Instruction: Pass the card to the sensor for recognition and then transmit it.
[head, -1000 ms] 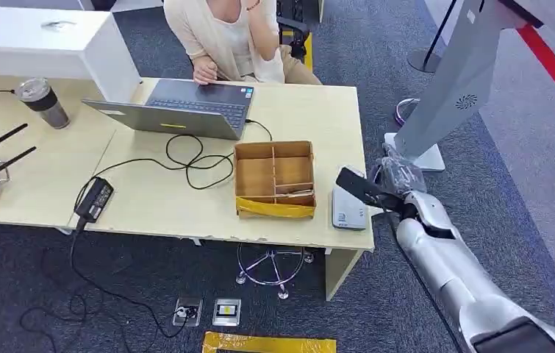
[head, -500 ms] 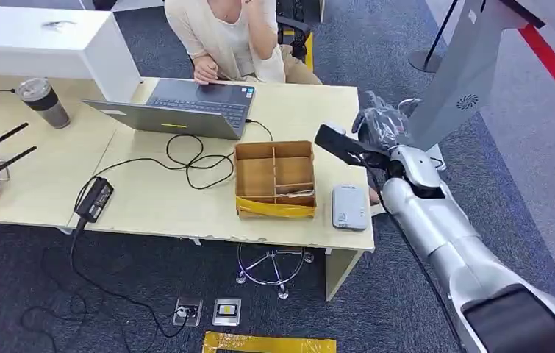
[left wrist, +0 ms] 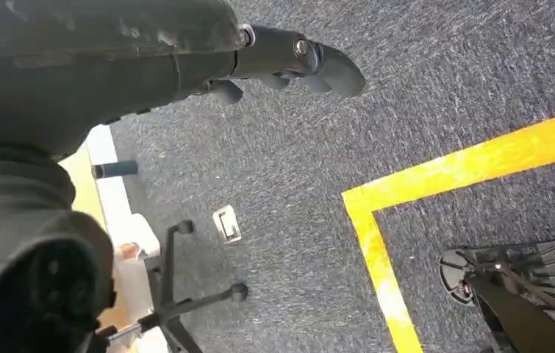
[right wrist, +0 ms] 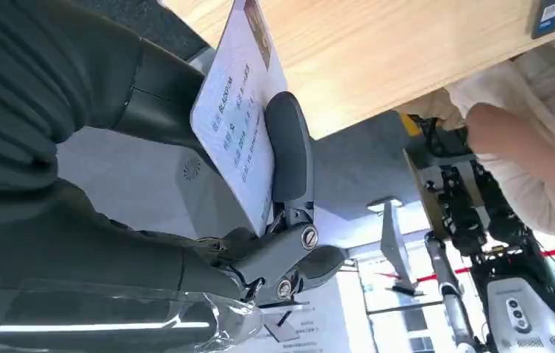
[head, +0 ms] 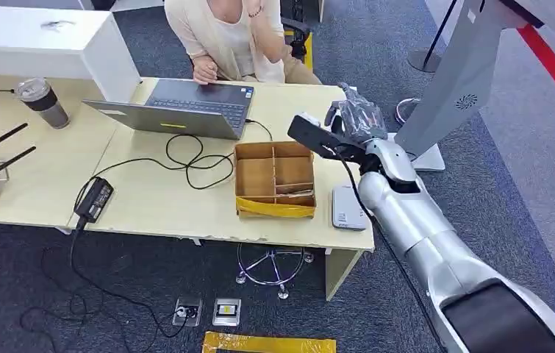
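You had the right hand (head: 357, 121) raised above the desk (head: 149, 195), just beyond the far right corner of the cardboard box (head: 274, 179), with the card (right wrist: 236, 118) pinched between thumb and fingers. The sensor (head: 348, 206), one white reader, lay on the desk just right of the box and nearer you than the hand. The card showed its printed face at a slant in the right wrist view, so I judged a jolt could tilt the card or drop it into the box's compartments. A person (head: 226, 37) sat beyond the box at one laptop (head: 186, 109), within the arm's reach. The left hand (left wrist: 289, 62) hung over the carpet; I could not tell its fingers' spread.
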Available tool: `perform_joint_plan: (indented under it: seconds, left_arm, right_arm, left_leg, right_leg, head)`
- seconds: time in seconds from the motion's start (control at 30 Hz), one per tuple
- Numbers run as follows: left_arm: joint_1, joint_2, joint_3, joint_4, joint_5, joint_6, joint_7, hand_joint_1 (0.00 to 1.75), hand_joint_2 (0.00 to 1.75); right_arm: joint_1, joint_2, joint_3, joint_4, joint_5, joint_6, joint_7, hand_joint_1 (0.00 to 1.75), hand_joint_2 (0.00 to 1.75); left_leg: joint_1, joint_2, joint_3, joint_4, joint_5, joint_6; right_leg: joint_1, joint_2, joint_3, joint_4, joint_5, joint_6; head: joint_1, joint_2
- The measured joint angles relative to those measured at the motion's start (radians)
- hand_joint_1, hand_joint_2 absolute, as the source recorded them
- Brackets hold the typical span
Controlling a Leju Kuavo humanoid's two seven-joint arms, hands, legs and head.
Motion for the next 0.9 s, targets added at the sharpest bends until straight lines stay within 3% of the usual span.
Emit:
perform_joint_plan:
  seconds: [0.9]
  left_arm:
    - [0.0,-0.003,0.0,0.0,0.029,0.017,0.035,0.0,0.0]
  right_arm:
    - [-0.006,0.05,-0.001,0.018,0.011,0.006,-0.007,1.75,1.75]
  left_leg:
    - [0.0,0.0,0.0,0.0,0.0,0.0]
  right_leg:
    - [0.0,0.0,0.0,0.0,0.0,0.0]
  head:
    - [0.0,0.0]
